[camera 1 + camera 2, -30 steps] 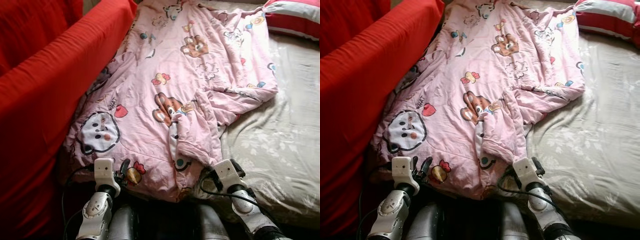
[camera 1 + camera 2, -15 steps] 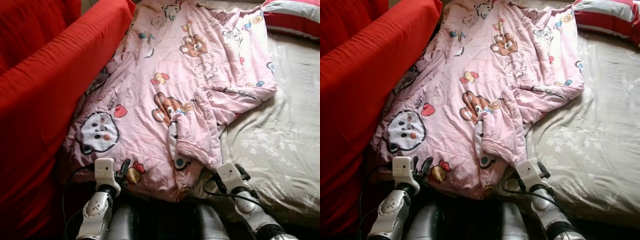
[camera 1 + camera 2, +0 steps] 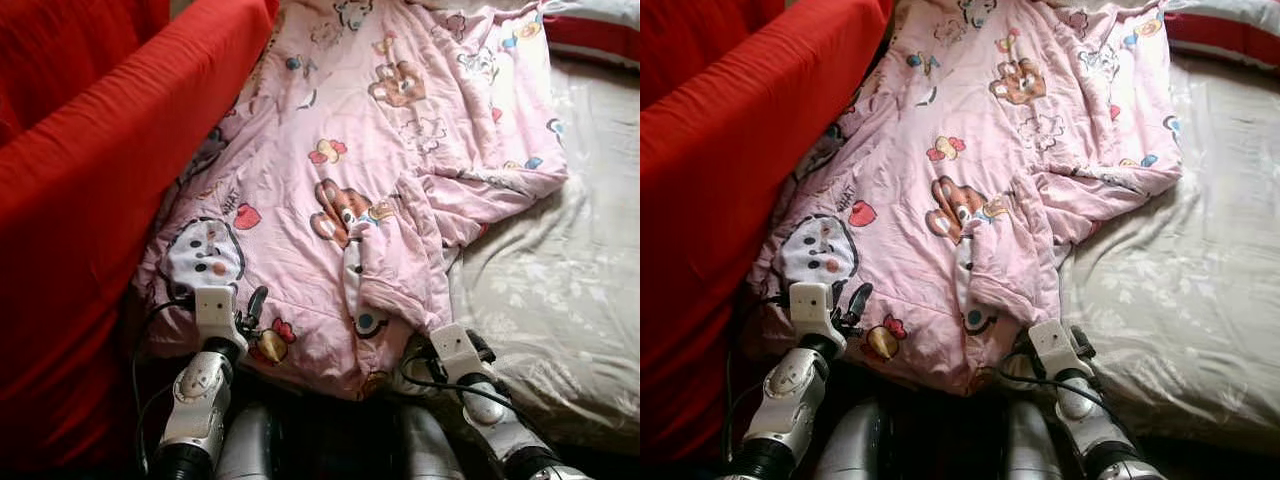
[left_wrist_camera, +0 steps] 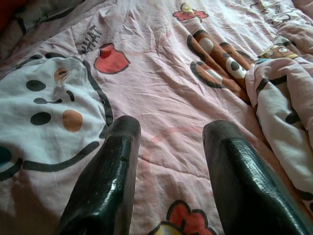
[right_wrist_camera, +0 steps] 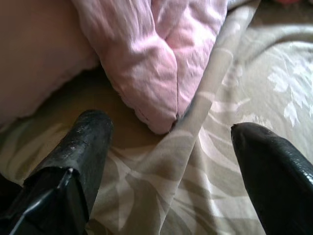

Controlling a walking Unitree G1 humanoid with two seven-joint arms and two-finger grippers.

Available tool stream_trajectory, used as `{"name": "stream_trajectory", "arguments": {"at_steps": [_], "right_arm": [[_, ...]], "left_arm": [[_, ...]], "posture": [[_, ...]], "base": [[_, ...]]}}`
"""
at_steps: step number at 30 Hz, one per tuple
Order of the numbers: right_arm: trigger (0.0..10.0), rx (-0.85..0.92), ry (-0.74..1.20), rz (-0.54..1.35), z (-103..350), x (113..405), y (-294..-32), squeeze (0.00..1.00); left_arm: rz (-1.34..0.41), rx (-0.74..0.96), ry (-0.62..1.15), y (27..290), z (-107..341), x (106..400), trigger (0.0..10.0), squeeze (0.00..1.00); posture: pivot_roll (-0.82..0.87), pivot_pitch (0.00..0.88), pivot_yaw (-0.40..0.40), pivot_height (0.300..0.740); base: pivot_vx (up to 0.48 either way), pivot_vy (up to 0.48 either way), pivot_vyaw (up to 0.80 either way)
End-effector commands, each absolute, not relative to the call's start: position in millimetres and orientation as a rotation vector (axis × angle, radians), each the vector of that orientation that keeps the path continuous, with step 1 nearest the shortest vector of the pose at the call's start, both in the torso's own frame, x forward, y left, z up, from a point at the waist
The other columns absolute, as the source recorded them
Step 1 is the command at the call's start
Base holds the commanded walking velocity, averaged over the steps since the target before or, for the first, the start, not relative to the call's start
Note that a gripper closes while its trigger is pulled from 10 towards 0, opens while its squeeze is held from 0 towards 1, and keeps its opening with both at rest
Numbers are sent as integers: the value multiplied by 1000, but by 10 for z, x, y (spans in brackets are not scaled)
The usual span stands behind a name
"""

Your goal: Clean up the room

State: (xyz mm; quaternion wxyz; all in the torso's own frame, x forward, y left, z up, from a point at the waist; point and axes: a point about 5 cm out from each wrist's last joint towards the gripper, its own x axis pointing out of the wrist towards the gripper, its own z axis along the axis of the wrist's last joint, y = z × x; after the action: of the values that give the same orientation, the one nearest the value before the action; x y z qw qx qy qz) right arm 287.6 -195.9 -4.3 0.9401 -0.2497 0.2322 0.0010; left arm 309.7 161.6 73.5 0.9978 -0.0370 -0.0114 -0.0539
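Note:
A pink quilt (image 3: pixel 390 170) printed with cartoon animals lies crumpled across the bed, its near edge hanging toward me. My left gripper (image 4: pixel 168 129) is open, its two black fingers resting just above the quilt's near left corner beside a white cartoon face (image 3: pixel 205 255). My right gripper (image 5: pixel 171 125) is also open. It hovers at the folded pink corner (image 5: pixel 156 73) of the quilt, where that corner meets the beige sheet (image 3: pixel 560 300). In the left eye view the left gripper (image 3: pixel 250 310) and the right gripper (image 3: pixel 470 345) sit at the bed's near edge.
A red fabric-covered surface (image 3: pixel 90 180) rises along the left side of the bed, close to my left arm. A red and white striped pillow (image 3: pixel 590 25) lies at the far right. The beige patterned sheet covers the right half of the bed.
The camera has shifted slightly. My left gripper has risen slightly above the quilt's near left corner. The right gripper has stayed by the folded corner.

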Motion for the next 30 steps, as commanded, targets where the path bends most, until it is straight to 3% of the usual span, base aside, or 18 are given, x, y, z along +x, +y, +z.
{"name": "stream_trajectory", "arguments": {"at_steps": [1, 20, 30], "right_arm": [[10000, -503, 517, -22, -118, 2796, -2006, 0], [10000, -504, 343, -85, 159, 3031, -1979, 0], [10000, -480, 403, -121, 144, 3049, -2007, 0]], "left_arm": [[-96, -77, 4, 1655, 667, 3019, 10000, 0], [-72, -58, 28, 1744, 665, 2782, 10000, 0], [-66, -56, 47, 1749, 661, 2732, 10000, 0]], "posture": [[36, 314, 58, 638], [75, 383, 77, 638], [90, 392, 80, 638]], "base": [[0, 0, 0], [0, 0, 0], [0, 0, 0]]}}
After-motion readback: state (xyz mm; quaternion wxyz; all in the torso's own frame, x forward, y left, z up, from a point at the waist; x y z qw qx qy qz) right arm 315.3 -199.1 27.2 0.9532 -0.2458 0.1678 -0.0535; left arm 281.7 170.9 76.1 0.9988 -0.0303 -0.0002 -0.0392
